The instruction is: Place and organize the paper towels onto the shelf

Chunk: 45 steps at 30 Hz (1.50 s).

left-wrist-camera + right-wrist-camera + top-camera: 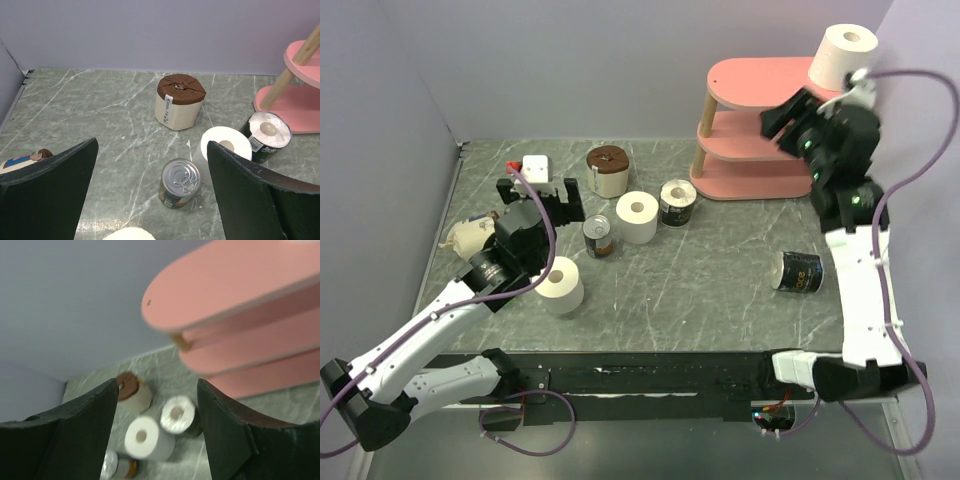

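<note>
Upper right, my right end effector (782, 118) stood spread, empty, beside the shelf (745, 82), one roll (844, 55) seated on top; left end effector (540, 188) gaped high above the desk, pointing about level.

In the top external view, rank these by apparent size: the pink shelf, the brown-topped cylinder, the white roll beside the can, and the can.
1. pink shelf, by far the largest
2. brown-topped cylinder and white roll: look about alike, so not ranked
3. can, smallest
</note>
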Each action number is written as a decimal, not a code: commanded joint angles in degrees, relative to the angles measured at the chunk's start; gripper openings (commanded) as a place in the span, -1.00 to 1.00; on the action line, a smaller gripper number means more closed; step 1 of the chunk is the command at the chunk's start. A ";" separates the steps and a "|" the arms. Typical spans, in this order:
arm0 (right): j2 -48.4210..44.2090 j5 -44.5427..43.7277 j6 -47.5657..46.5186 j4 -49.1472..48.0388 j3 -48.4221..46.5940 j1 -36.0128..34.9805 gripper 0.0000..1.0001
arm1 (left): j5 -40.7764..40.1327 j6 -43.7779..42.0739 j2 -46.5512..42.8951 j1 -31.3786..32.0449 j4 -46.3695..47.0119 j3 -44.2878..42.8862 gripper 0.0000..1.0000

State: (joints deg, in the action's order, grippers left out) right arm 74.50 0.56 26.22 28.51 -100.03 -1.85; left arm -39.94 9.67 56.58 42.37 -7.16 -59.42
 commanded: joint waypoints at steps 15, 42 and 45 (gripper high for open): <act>3.80 -7.85 28.35 2.86 26.91 -23.72 0.50 | -5.67 -1.23 -4.99 0.26 6.19 3.52 0.93; 36.94 -15.58 50.42 14.29 2.74 -31.64 0.50 | -4.71 -1.59 -6.83 0.52 6.19 3.43 0.93; 38.26 -15.15 50.77 14.12 1.51 -31.64 0.49 | -4.53 -1.67 -6.92 0.52 6.37 3.43 0.93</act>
State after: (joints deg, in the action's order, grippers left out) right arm 111.31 -12.21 74.63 40.84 -94.83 -33.15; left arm -44.73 8.62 50.96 42.68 -3.11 -55.70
